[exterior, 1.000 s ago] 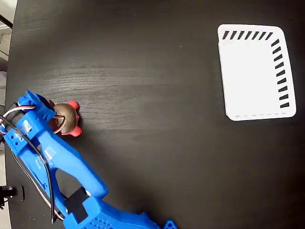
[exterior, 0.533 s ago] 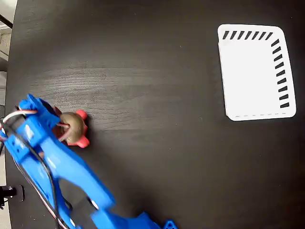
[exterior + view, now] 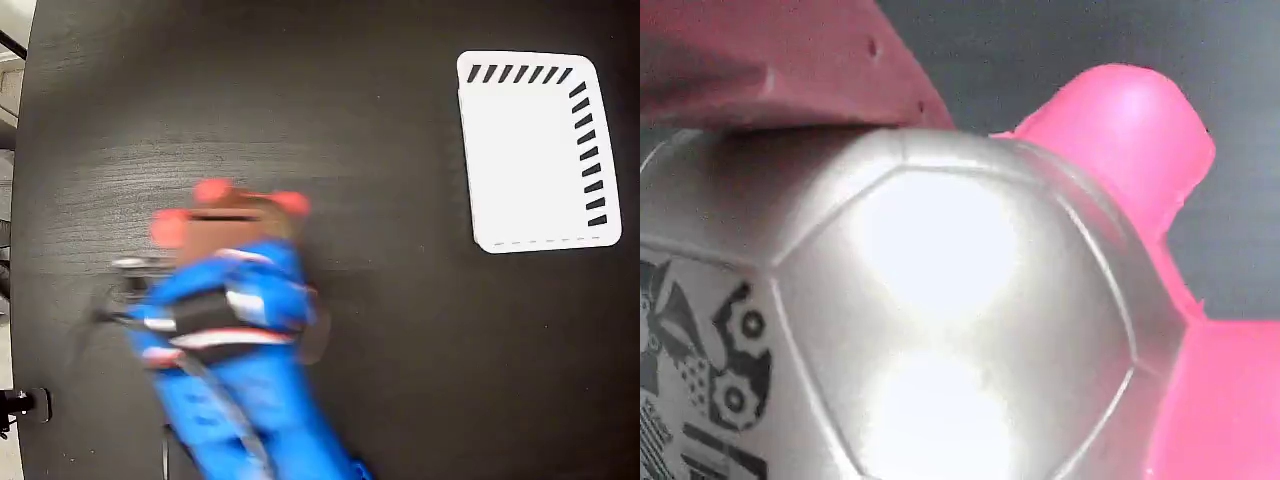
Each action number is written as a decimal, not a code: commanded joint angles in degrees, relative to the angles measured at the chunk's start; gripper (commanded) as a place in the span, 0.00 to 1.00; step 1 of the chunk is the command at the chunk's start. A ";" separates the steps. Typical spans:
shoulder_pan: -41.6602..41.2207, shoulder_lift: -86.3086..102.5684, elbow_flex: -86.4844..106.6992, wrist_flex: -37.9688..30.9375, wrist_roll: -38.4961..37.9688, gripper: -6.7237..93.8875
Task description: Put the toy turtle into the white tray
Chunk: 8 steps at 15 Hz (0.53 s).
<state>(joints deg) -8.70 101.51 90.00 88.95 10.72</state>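
the blue arm (image 3: 235, 370) was smeared by motion blur in the fixed view, its fingers (image 3: 240, 255) pinching the toy turtle (image 3: 235, 215), whose red legs stuck out just past the tips. in the wrist view the shiny shell (image 3: 930, 320) filled the frame, pressed against one finger (image 3: 760, 60). the white tray (image 3: 535, 150) lay well apart from the fingers, on the dark worktop (image 3: 380, 330).

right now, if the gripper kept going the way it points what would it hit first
Likely nothing: the blurred gripper, with the turtle at its tip, points toward the picture's top, over bare table. The tray lies off to the right.
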 commanded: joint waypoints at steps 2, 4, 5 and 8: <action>16.61 4.04 -0.09 -5.98 -5.98 0.06; 23.82 -0.09 -5.80 -7.91 -6.06 0.06; 27.07 -3.25 -10.11 -8.09 -5.89 0.06; 35.24 -15.29 -24.96 -8.88 -4.48 0.06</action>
<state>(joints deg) 21.80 89.12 76.38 80.86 4.83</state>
